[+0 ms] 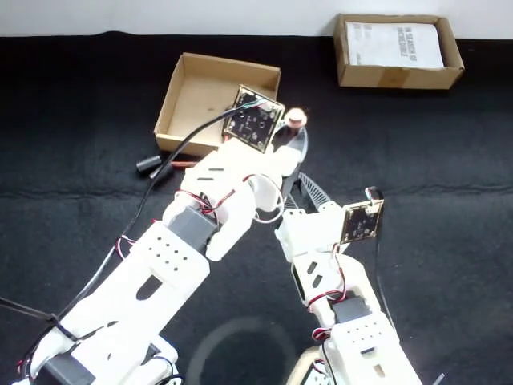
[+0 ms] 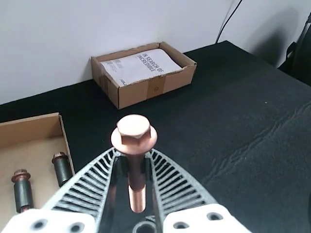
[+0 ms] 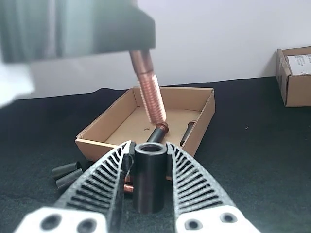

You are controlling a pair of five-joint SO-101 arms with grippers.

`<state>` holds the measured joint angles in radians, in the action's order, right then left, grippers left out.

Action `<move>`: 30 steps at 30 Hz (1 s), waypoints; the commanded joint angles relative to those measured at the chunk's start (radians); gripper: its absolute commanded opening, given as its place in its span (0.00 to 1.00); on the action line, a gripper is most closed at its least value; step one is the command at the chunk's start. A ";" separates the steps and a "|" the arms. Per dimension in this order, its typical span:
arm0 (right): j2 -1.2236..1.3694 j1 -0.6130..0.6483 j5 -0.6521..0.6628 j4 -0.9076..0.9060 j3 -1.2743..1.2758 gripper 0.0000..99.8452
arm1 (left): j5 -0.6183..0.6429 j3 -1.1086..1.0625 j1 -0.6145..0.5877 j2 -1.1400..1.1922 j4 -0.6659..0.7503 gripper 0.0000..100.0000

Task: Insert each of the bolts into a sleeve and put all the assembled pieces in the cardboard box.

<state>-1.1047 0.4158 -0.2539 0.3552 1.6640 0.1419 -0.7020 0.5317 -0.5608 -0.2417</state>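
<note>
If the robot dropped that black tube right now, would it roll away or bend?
Probably it would roll: the sleeve is a round tube, and spare sleeves lie on their sides. It likely won't bend; the right jaws squeeze it and no dent shows. It looks like metal, so maybe heavy for its size.

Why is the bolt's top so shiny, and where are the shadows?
Left wrist view: the flat head of the bolt glows pale where light catches it, and a soft grey shadow lies on the white wall. Right wrist view: the bolt's threads glint, and the rim of the sleeve has only a dull sheen.
</note>
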 commanded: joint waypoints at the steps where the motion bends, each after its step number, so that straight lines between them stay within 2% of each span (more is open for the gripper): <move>1: -0.004 0.002 0.014 0.007 0.128 0.01 | 0.000 0.033 -0.005 -0.008 -0.018 0.01; 17: -0.002 0.001 0.015 0.007 0.128 0.01 | 0.002 0.008 0.004 -0.010 -0.058 0.01; 30: -0.001 -0.008 0.015 0.007 0.128 0.01 | 0.002 0.002 0.071 -0.085 -0.080 0.01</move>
<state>-1.1032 0.4158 -0.2509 0.3537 1.6640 0.1419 -0.7081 0.5838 -0.5961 -0.3153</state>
